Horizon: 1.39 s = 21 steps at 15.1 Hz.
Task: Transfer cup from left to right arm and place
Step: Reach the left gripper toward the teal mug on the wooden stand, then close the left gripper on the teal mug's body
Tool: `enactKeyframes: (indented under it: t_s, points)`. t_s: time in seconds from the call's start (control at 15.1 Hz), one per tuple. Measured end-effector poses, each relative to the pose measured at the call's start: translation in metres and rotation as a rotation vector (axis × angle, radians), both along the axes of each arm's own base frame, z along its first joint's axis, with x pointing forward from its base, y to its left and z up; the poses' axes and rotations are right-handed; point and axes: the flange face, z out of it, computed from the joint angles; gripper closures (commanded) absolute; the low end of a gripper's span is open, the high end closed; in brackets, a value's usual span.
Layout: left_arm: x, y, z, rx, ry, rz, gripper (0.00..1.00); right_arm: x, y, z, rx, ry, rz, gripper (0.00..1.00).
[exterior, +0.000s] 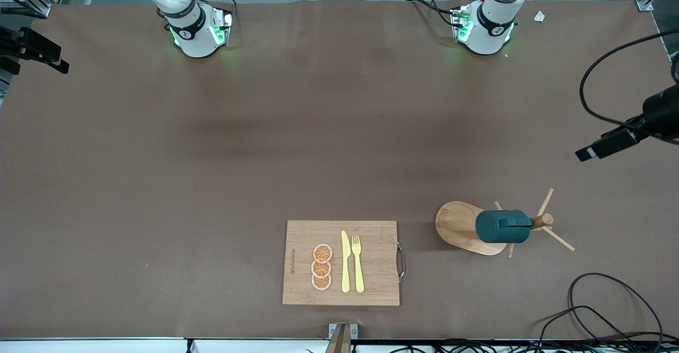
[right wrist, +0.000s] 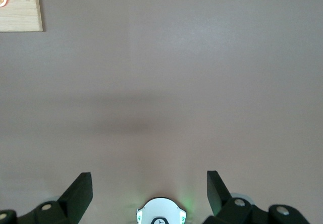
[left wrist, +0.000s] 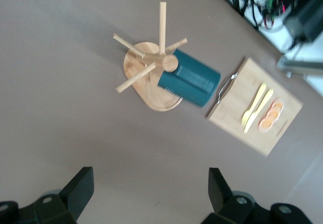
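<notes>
The dark teal cup (exterior: pixel 502 226) hangs on its side on a peg of a wooden mug tree (exterior: pixel 460 224), toward the left arm's end of the table and near the front camera. In the left wrist view the cup (left wrist: pixel 189 78) and the tree (left wrist: pixel 149 57) show well below my left gripper (left wrist: pixel 150 186), which is open, empty and high above the bare table. My right gripper (right wrist: pixel 150 186) is open and empty, high over bare table near its own base (right wrist: pixel 161 211). Both grippers show in the front view.
A wooden cutting board (exterior: pixel 376 265) with a yellow knife (exterior: pixel 345 263), a yellow fork (exterior: pixel 357 263) and orange slices (exterior: pixel 321 267) lies near the front edge. Black cables (exterior: pixel 599 310) lie at the front corner by the tree. My left gripper (exterior: pixel 636 130) overhangs the left arm's end.
</notes>
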Motion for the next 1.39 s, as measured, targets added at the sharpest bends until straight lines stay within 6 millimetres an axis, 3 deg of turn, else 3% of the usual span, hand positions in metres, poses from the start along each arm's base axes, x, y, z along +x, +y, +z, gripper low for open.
enactKeyframes:
  t_s: [0.33,0.6,0.79,0.99,1.39]
  points:
    - [0.027,-0.05,-0.036,-0.038,0.079,0.32,0.0,0.0,0.0,0.0,0.0,0.001,0.0,0.0]
    - [0.046,-0.07,-0.08,-0.043,0.186,0.603,0.0,0.0,0.0,0.0,0.0,0.002,0.0,0.0]
    - [0.053,-0.082,-0.11,0.006,0.229,0.666,0.0,0.0,0.0,0.0,0.0,0.002,0.0,0.0]
    - [0.054,-0.104,-0.127,0.02,0.25,0.664,0.0,0.0,0.0,0.0,0.0,0.002,0.0,0.0]
    - [0.068,-0.086,-0.157,0.02,0.272,0.766,0.0,0.0,0.0,0.0,0.0,0.002,0.0,0.0]
